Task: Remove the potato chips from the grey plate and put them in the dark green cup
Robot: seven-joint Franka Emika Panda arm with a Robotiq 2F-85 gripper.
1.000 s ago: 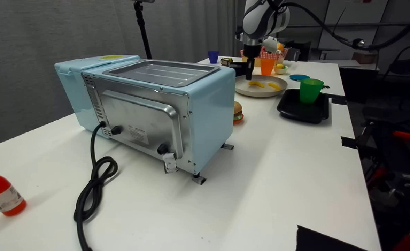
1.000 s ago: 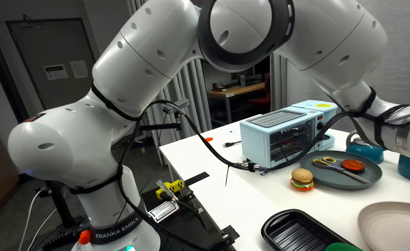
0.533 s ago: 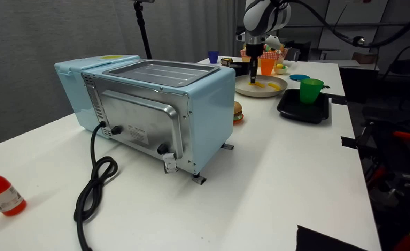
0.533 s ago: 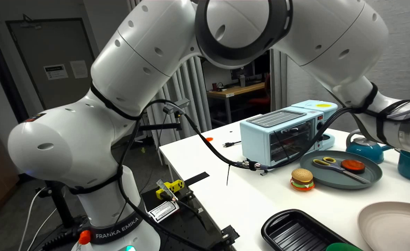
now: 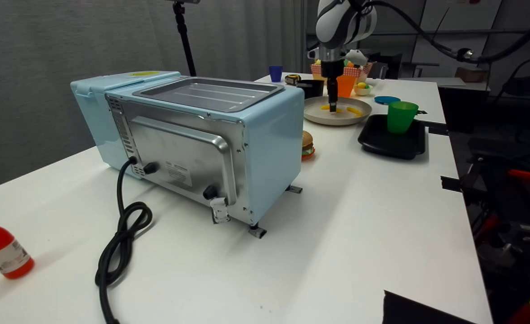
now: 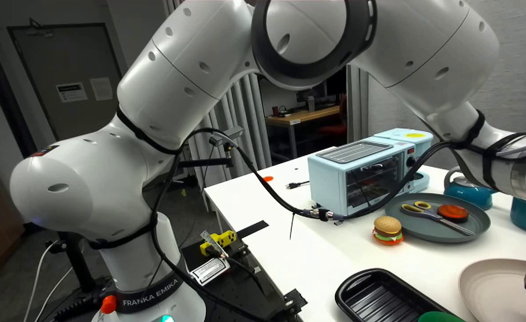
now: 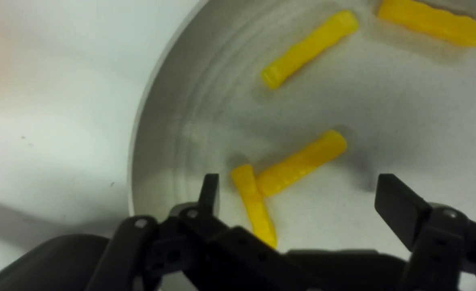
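Presently, on the round, shallow, pale-grey plate (image 7: 432, 121): at least four yellow, stick-shaped, apparently plastic potato chips (image 7: 302, 163), two touching. Your pincer (image 7: 297, 192): spread apart, gripping nothing. Chips judged light, stiff, slightly slippery; pinch one crosswise at mid-length.

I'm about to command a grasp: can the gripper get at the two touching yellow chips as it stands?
Likely yes: the wrist view shows the gripper open over the grey plate, the two chips between its fingers and nothing in the way.
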